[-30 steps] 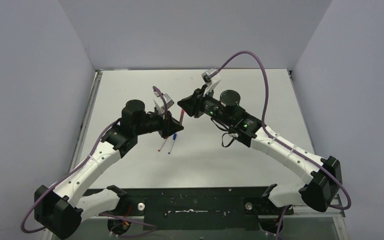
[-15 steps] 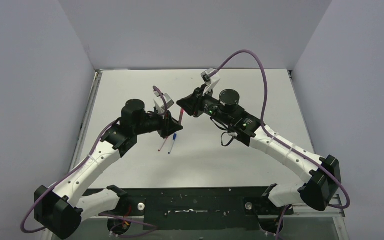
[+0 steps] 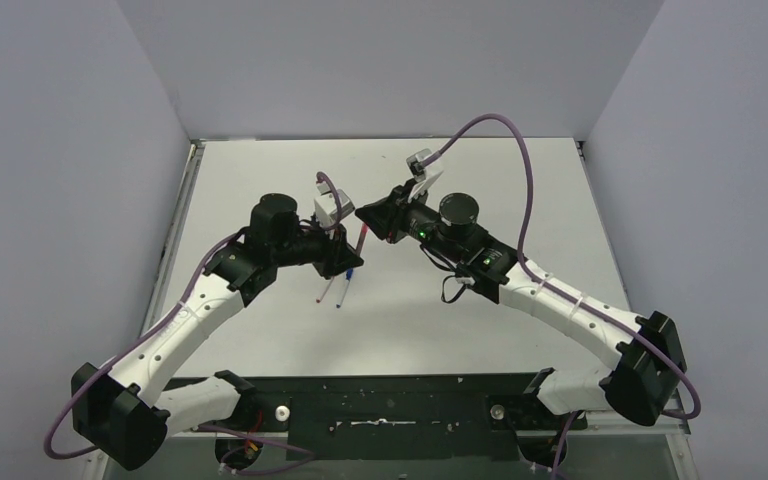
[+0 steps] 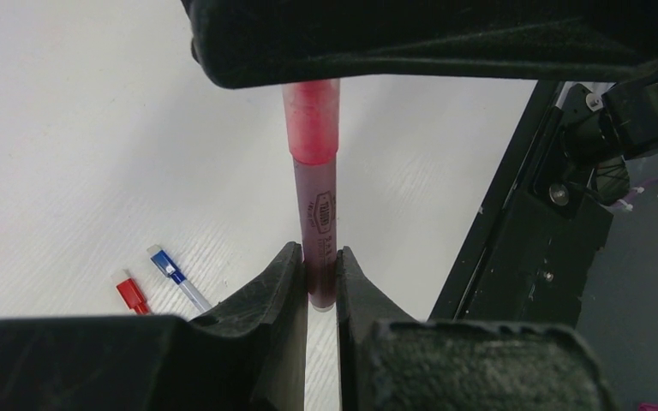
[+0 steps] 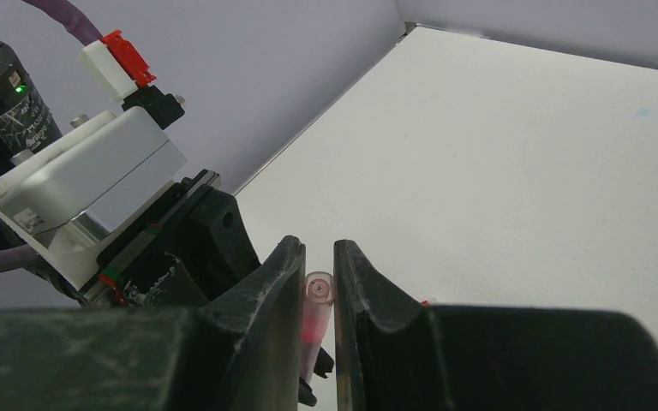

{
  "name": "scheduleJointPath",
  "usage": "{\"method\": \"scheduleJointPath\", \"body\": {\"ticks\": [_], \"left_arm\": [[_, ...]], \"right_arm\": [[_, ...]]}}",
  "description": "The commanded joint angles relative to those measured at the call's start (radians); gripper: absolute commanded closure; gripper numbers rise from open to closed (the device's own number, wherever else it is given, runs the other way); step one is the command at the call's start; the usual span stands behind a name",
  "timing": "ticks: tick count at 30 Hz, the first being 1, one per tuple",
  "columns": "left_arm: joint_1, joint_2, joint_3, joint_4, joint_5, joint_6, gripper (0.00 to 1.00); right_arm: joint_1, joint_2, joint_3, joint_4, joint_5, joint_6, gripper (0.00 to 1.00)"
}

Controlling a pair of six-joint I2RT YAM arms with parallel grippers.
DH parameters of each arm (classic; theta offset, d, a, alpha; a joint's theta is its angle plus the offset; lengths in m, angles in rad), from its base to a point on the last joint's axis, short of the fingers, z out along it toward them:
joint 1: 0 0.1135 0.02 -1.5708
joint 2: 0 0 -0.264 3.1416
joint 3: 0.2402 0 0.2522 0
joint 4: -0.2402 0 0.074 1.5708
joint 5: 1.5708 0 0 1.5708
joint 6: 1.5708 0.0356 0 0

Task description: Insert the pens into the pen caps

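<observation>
Our left gripper (image 4: 318, 267) clamps the pinkish-red plastic stick pen (image 4: 314, 193); our right gripper (image 5: 319, 250) pinches its stubby pink plastic cap (image 5: 318, 292); barrel print (image 4: 326, 216) illegible.

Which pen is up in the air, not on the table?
The pinkish-red pen: the left gripper pinches it and the right gripper holds its cap. The red-ended pen and the blue-ended pen lie side by side on the table.

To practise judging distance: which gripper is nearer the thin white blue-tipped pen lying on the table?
Left. The left gripper, jaws shut on a thin pinkish-red pen, hangs well above the blue-tipped pen; the right gripper, holding a translucent pink cap, sits farther back.
</observation>
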Motion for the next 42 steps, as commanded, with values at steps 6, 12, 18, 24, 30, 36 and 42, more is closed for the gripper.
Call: {"method": "scheduleJointPath", "body": {"ticks": [6, 12, 18, 24, 30, 36, 42], "left_arm": [[0.018, -0.046, 0.103, 0.184, -0.067, 0.011, 1.00], [0.021, -0.071, 0.091, 0.232, -0.085, 0.000, 1.00], [0.028, -0.100, 0.074, 0.277, -0.088, -0.007, 1.00], [0.031, -0.118, 0.062, 0.309, -0.066, -0.006, 1.00], [0.034, -0.125, 0.062, 0.314, -0.036, -0.003, 1.00], [0.037, -0.133, 0.067, 0.350, -0.033, 0.004, 1.00], [0.043, -0.144, 0.063, 0.368, -0.035, 0.005, 1.00]], "right_arm": [[0.062, -0.018, -0.091, -0.038, -0.026, 0.027, 1.00], [0.083, -0.006, -0.108, -0.037, -0.025, 0.031, 1.00], [0.105, 0.015, -0.115, -0.037, -0.026, 0.035, 1.00], [0.114, 0.035, -0.123, -0.036, -0.032, 0.041, 1.00], [0.122, 0.058, -0.138, -0.039, -0.036, 0.050, 1.00], [0.127, 0.077, -0.149, -0.041, -0.046, 0.056, 1.00], [0.129, 0.097, -0.157, -0.051, -0.058, 0.062, 1.00]]}}
